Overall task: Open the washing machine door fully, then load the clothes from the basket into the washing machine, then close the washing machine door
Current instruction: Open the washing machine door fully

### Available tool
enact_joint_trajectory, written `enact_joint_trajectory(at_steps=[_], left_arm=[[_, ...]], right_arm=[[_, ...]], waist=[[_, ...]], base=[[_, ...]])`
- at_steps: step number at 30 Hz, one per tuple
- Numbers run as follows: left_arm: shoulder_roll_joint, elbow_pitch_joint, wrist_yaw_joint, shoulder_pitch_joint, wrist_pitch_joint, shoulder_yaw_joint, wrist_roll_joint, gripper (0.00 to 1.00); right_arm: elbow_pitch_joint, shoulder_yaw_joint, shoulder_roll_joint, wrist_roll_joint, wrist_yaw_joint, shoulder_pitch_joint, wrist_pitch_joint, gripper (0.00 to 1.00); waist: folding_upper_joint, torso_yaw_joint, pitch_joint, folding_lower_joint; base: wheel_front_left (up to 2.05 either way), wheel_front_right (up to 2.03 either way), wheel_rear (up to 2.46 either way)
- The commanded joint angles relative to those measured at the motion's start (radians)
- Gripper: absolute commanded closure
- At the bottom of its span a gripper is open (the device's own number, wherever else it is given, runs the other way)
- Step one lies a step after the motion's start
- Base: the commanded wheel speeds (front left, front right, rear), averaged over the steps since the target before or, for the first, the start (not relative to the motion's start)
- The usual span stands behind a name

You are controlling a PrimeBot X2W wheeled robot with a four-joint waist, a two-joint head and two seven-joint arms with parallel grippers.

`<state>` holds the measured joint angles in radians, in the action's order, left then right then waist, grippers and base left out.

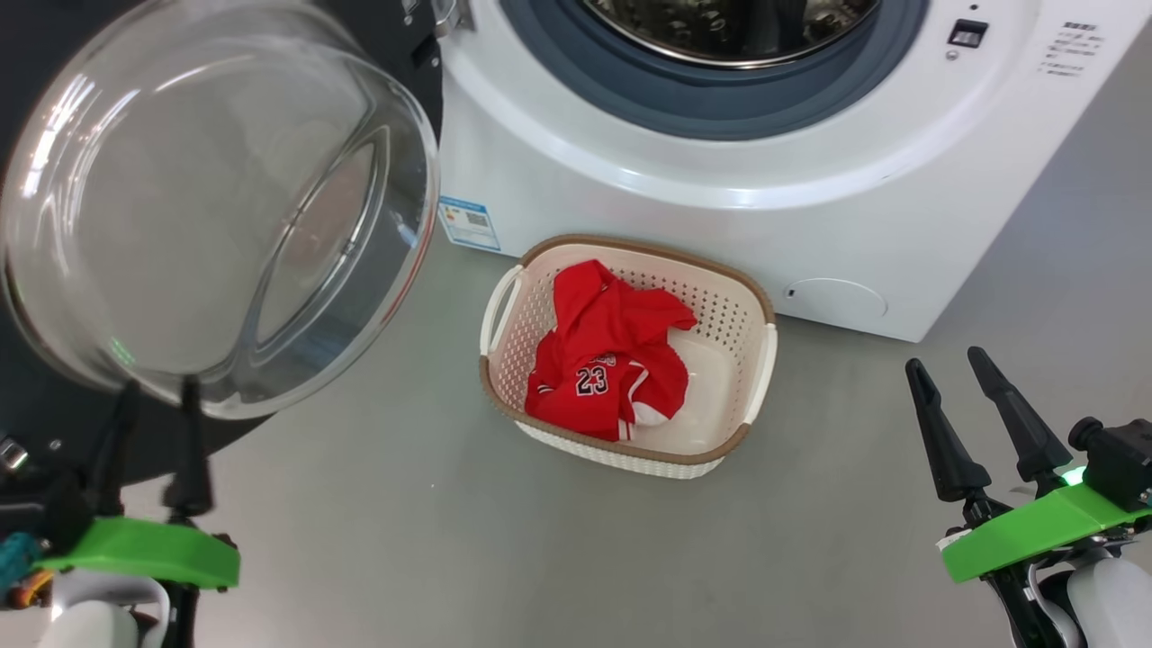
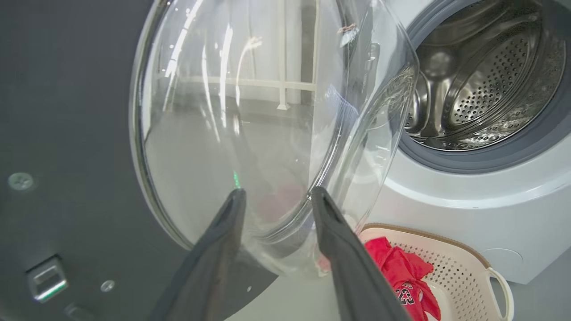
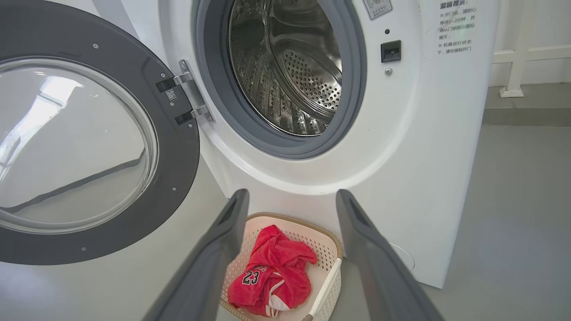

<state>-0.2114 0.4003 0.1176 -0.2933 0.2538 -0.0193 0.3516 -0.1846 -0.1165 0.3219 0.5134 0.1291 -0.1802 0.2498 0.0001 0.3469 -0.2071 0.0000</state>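
At far left, washing machine door (image 1: 216, 198) stands wide open; left gripper (image 1: 160, 387) at its lower edge, fingers partly parted, empty. Mid-floor, against washing machine (image 1: 720, 234) front: basket (image 1: 630, 245) holding red jersey clothes (image 1: 603, 351). Likely light, limp, bunching; pinch a raised fold. Right gripper (image 1: 945, 360) fully spread, empty.

You are looking at one washing machine (image 1: 684, 225) with one round door (image 1: 216, 198) and one blue label (image 1: 469, 222). One basket (image 1: 720, 301) is holding one red heap of clothes (image 1: 603, 351), and one numbered jersey is showing in it. Two pairs of jaws are showing, with two fingers (image 1: 940, 441) each.
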Motion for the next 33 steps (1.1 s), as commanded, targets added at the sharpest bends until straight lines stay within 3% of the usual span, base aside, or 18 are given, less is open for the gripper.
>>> enact_joint_trajectory(at_steps=[1,11,33], left_arm=[[-0.029,-0.052,-0.008,0.012,0.008,0.032,-0.012,0.00],[0.018,-0.173,-0.014,0.088,0.008,-0.004,-0.034,0.00],[0.069,-0.202,-0.009,0.138,0.008,-0.031,-0.054,0.00]], right_arm=[[0.020,-0.020,0.006,0.010,0.002,0.009,0.012,0.00],[0.024,-0.031,0.001,0.004,0.002,0.020,0.012,0.00],[0.040,-0.029,0.009,-0.012,0.002,0.036,0.012,0.00]], waist=[[-0.0001,-0.018,0.015,0.0000],[-0.0001,-0.089,0.059,0.0000],[-0.0001,-0.303,0.114,0.0000]], base=[[0.00,0.00,0.00],[0.00,0.00,0.00],[0.00,0.00,0.00]])
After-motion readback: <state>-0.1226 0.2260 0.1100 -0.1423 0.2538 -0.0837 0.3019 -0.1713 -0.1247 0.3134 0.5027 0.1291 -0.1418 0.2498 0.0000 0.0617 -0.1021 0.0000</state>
